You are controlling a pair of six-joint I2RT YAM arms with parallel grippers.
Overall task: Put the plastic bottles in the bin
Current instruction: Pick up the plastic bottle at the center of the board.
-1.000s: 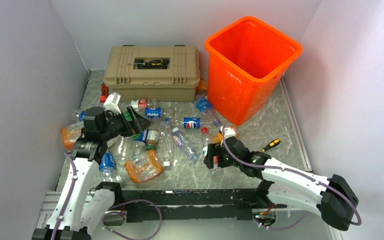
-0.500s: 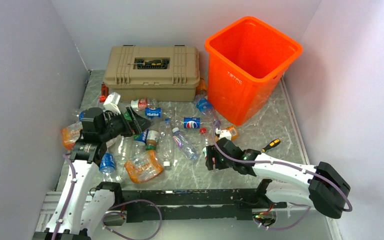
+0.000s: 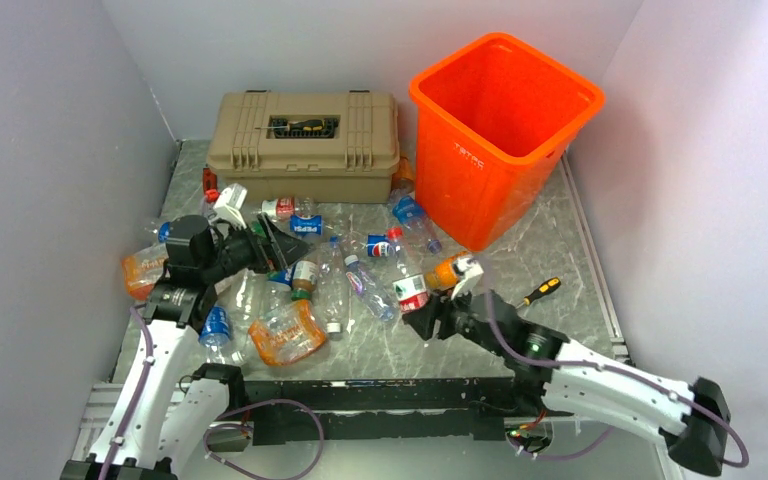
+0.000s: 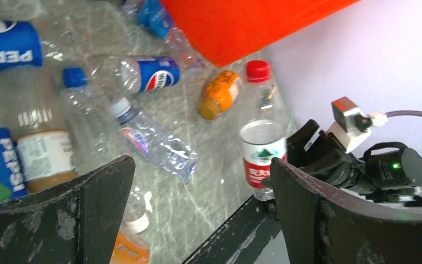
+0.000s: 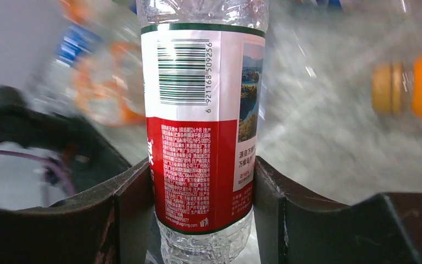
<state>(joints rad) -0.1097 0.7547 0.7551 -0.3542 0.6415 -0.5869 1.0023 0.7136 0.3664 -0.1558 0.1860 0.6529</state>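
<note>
Right pincer (image 5: 200, 209) swings up off the table, pinching the red-label bottle (image 5: 198, 82); bin (image 3: 480, 165) beyond looks empty, other bottles (image 3: 305, 272) left of it

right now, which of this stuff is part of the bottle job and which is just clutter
Job: red-labelled bottle held in the right gripper; Pepsi bottle, orange-wrapped bottle, other scattered bottles; orange bin.
Clutter: tan toolbox; yellow-handled screwdriver.

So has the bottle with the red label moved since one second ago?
Yes. Held in the right pincer, the red-label bottle now has its cap farther up the view, nearer the tan toolbox.
</note>
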